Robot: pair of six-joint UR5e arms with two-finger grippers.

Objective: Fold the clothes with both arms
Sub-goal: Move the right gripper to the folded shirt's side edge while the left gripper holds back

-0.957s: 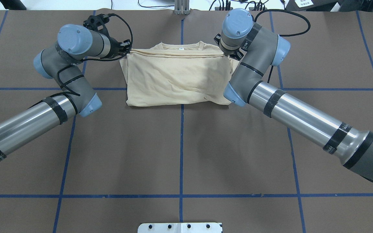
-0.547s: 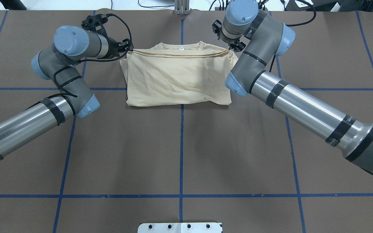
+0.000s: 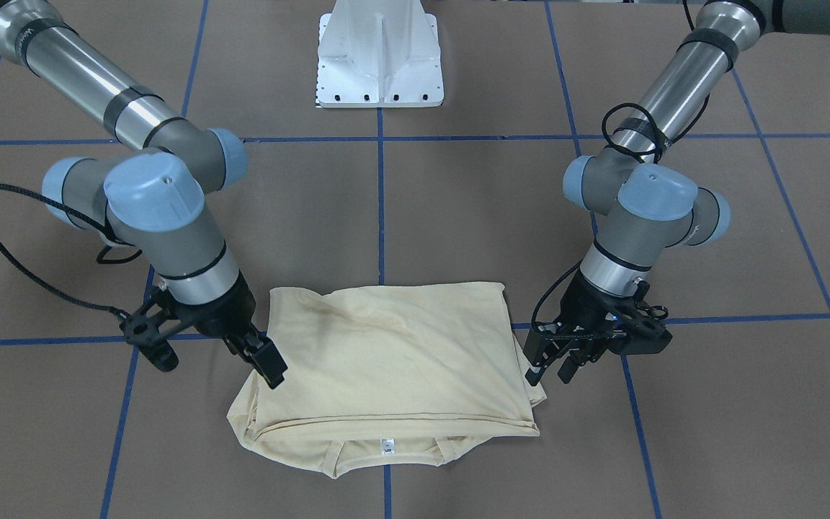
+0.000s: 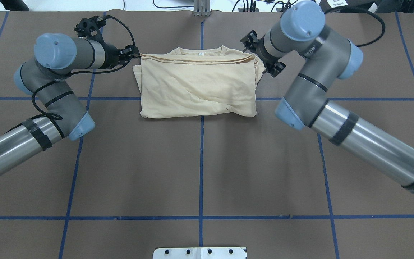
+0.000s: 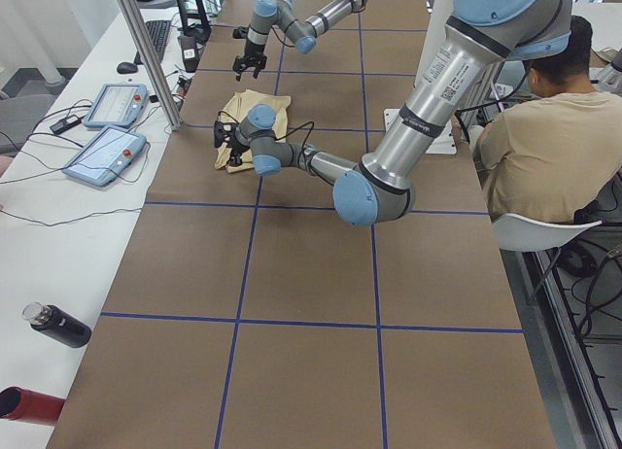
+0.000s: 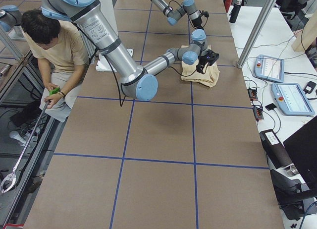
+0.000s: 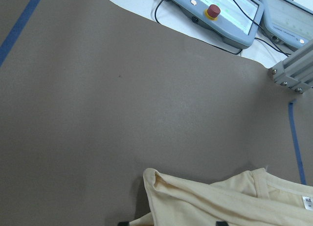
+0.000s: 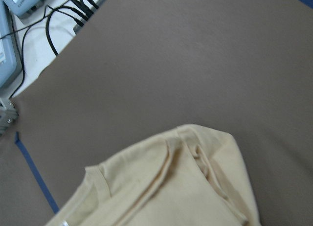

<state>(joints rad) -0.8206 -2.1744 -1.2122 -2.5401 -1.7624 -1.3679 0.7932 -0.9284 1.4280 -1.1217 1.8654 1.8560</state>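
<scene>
1. The folded long-sleeved T-shirt [image 4: 198, 86] lies flat on the brown worktop [image 4: 199, 162], its collar peeking past the top layer;
2. the left tool [image 3: 548, 373] gapes, empty, just beside the shirt's corner; the right tool [image 3: 267, 360] hangs clear of the cloth; its jaws are wide open;
3. risk: a fingertip snagging the thin knit while pulling away would drag the fold open.

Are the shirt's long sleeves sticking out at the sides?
No, the T-shirt lies folded into a rectangle on the table, with no sleeve poking out.
</scene>
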